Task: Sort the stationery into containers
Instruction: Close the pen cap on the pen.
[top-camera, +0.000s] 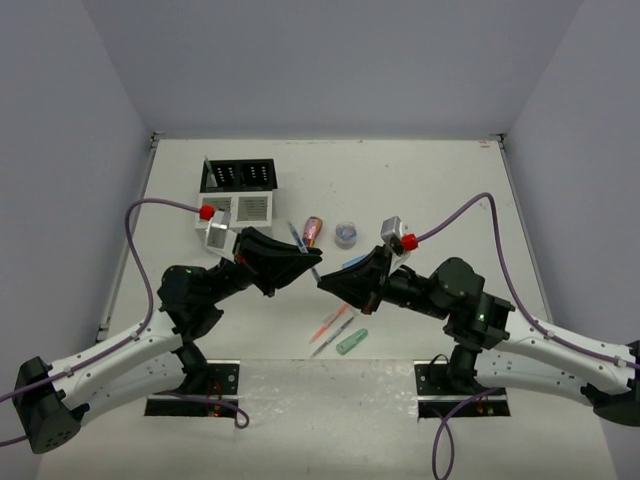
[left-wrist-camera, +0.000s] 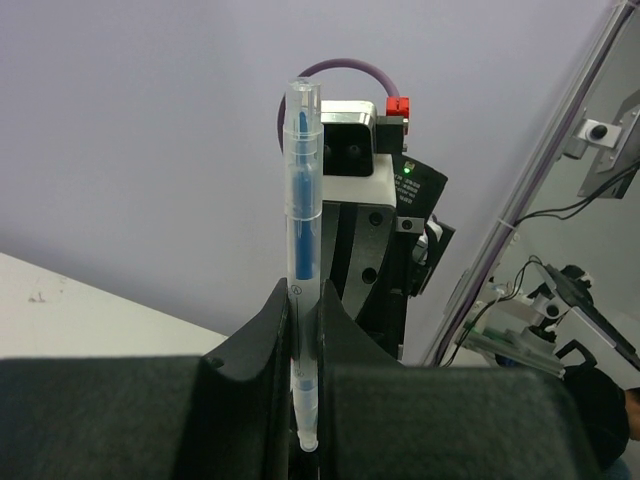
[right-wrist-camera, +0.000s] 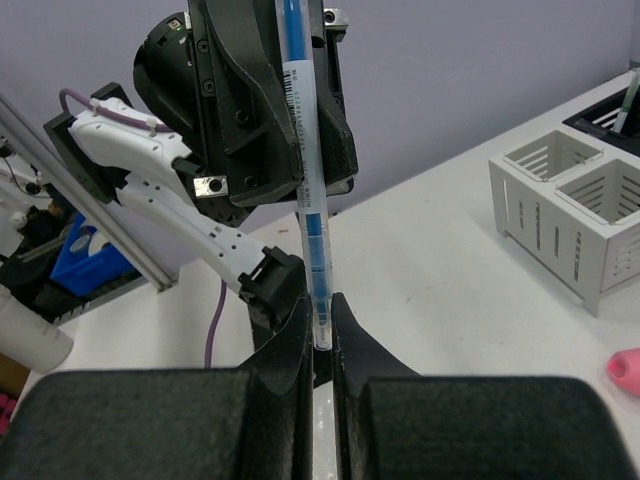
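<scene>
Together the left gripper (left-wrist-camera: 300, 335) and right gripper (right-wrist-camera: 320, 335) pinch one blue pen (left-wrist-camera: 300, 200), both clenched on it above the table. From them, at eleven o'clock in the top view, the black rack (top-camera: 238, 175) holds one upright pen (top-camera: 209, 168), with the white box (top-camera: 255, 207) adjoining. A pink capsule (right-wrist-camera: 625, 370) is cut off at the frame edge.
</scene>
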